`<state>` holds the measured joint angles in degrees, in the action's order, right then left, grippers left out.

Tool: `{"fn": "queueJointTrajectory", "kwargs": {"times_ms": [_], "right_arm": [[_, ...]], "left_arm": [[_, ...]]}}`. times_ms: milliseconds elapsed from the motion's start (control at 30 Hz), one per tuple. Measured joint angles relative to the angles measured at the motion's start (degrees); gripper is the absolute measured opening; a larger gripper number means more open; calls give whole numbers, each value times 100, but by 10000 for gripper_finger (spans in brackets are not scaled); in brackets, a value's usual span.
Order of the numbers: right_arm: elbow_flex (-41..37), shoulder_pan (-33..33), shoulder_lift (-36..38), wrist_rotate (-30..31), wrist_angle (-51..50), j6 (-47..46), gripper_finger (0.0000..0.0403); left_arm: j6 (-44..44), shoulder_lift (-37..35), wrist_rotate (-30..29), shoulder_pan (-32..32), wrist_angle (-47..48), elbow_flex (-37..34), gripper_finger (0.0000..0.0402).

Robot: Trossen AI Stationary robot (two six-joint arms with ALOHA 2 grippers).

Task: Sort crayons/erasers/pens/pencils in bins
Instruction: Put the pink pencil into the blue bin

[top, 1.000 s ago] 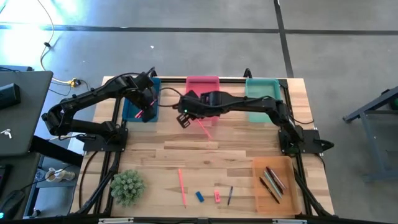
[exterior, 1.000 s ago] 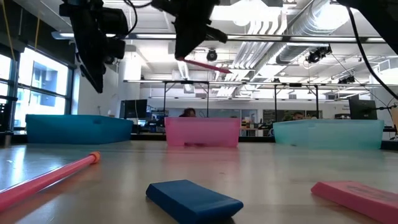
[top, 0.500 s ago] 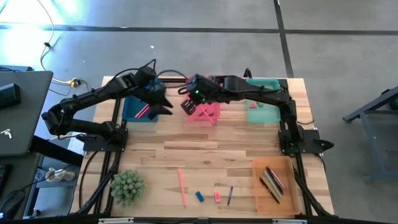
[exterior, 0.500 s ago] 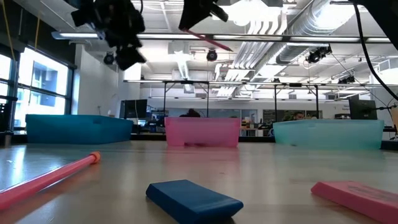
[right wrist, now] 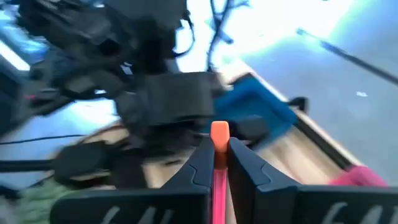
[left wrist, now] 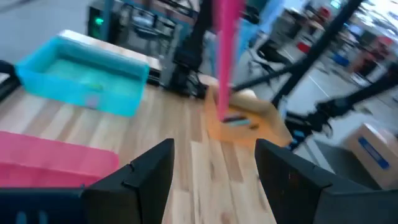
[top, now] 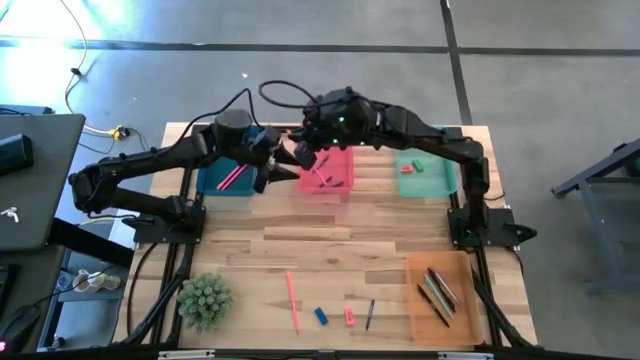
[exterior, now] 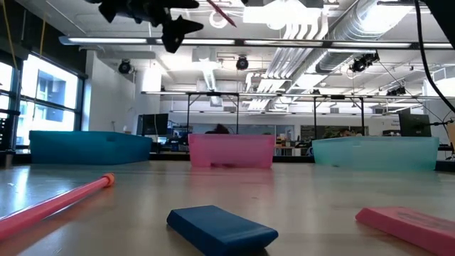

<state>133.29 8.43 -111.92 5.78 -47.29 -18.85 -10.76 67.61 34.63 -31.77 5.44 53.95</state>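
Open-plan lab or workshop: exposed ceiling ducts (exterior: 334, 32), strip lights, monitors (exterior: 153, 124) (far desks).

Right gripper (top: 322, 163) carried pink stick (top: 325, 177) over pink bin (top: 343, 183).

I see three bins (top: 423, 170) lined along the table's (top: 330, 245) far edge, a fourth at the near right corner. Erasers (top: 321, 316) lie by the near edge, a plant (top: 205, 301) toward the near left corner.

Four bins (top: 325, 170), four erasers (top: 321, 316).
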Motion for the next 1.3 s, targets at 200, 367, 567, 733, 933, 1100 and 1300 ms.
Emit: {"fn": "queueJointTrajectory", "kwargs": {"times_ms": [200, 367, 567, 733, 933, 1100, 1300], "right_arm": [[0, 57, 6, -413, 582, 242, 7], [0, 93, 4, -547, 842, 294, 7], [-1, 98, 4, -792, 1124, 380, 7], [-2, 96, -5, -800, 1102, 491, 7], [-4, 98, -5, -798, 930, 586, 7], [-7, 98, -5, -800, 927, 586, 7], [-9, 96, -9, -779, 912, 607, 7]], "left_arm": [[-418, 1, -340, 223, -506, 0, 213], [-663, 0, -381, 393, -985, 0, 213], [-859, 0, -665, 463, -1347, 0, 211], [-870, 4, -732, 481, -1292, 0, 178], [-871, 4, -737, 483, -1153, 0, 107], [-861, 4, -756, 483, -1094, 0, 42], [-855, 0, -1027, 527, -1052, 0, 10]]}}
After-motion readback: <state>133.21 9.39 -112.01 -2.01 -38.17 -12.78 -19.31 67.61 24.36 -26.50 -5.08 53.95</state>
